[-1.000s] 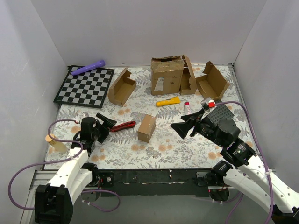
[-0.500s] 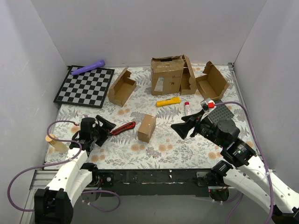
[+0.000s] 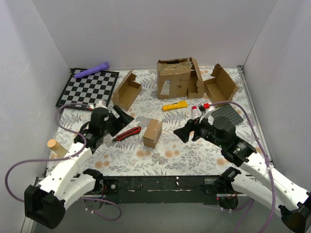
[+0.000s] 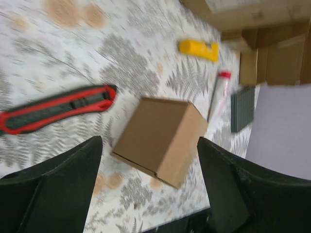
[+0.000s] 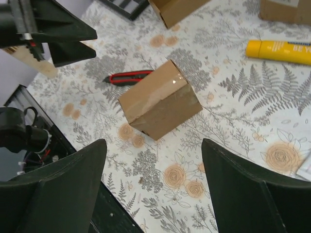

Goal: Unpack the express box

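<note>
White walls close off three sides, and a floral cloth (image 3: 170, 156) covers the table. We count five cardboard pieces. One is the express box (image 3: 152, 133), small, plain and shut, lying near the middle of the table between the two grippers. One is a large battered carton (image 3: 173, 77) with a white label at the far side. The other three are open mailer boxes: one (image 3: 126, 91) far left of centre, one (image 3: 221, 85) far right, and one (image 3: 196, 80) pressed against the carton's right side and mostly hidden by it.

We see one red box cutter (image 3: 127, 132) just left of the express box, not touching it. One yellow tube (image 3: 174, 105) and one white tube with a red cap (image 3: 194, 112) lie beyond it. One chessboard (image 3: 88, 89) sits at the far left, with one purple rod (image 3: 92, 71) across its far corner. One cork-coloured cylinder (image 3: 57, 147) stands at the near left edge.

The left gripper (image 3: 122, 116) hangs left of the box, fingers spread wide and holding nothing. The right gripper (image 3: 182, 132) hangs right of the box, also wide apart and empty.

A dark studded plate (image 3: 227, 113) is partly covered by the right arm. The left wrist view is blurred, so its edges are soft, and its upper border cuts off the carton.
</note>
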